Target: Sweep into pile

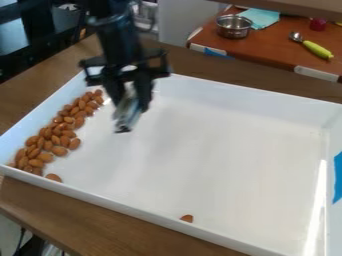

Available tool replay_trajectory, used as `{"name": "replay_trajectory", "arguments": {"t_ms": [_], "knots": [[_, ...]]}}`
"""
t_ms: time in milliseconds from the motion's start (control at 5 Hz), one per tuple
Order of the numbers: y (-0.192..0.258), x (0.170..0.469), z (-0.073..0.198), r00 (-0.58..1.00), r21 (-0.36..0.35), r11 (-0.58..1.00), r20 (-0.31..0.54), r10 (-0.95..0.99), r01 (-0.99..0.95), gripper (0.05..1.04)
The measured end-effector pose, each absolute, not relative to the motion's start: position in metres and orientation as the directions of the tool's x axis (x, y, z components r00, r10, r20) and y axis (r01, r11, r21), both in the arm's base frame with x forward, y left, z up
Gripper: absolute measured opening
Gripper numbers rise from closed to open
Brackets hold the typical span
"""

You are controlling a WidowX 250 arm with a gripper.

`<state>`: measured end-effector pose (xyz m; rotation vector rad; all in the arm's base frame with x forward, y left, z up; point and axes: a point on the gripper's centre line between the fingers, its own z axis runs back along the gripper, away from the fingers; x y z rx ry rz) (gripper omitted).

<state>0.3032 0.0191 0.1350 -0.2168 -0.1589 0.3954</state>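
Observation:
The black gripper (129, 102) hangs over the upper left part of the white tray (220, 150), to the right of the almonds. A pale grey, blurred piece (127, 116) shows at its lower end; whether it is held or part of the gripper is unclear. Many brown almonds (60, 134) lie in a long band beside the tray's left wall, reaching from the upper left to the near left corner. One almond (53, 177) sits at the band's near end, and a lone almond (187, 218) rests by the near wall.
Raised white walls bound the tray, which stands on a brown wooden table (127, 227). Blue tape (338, 177) marks the right side. Behind, a reddish-brown surface (280, 50) carries a metal pot (234, 27), a teal cloth (260, 18) and a green-handled spoon (316, 49).

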Motion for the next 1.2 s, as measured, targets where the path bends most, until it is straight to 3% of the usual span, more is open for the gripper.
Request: {"name": "replay_trajectory", "arguments": {"t_ms": [200, 600, 800, 1200], "knots": [[-0.029, 0.312, 0.140, 0.925, -0.236, 0.926, 0.173, 0.339, -0.295, 0.381], [-0.113, 0.304, 0.125, 0.946, -0.165, 0.961, 0.204, 0.253, -0.221, 0.381], [-0.134, 0.297, 0.110, 0.951, -0.121, 0.974, 0.221, 0.216, -0.193, 0.381], [-0.132, 0.283, 0.078, 0.955, -0.045, 0.984, 0.236, 0.177, -0.172, 0.381]]}}
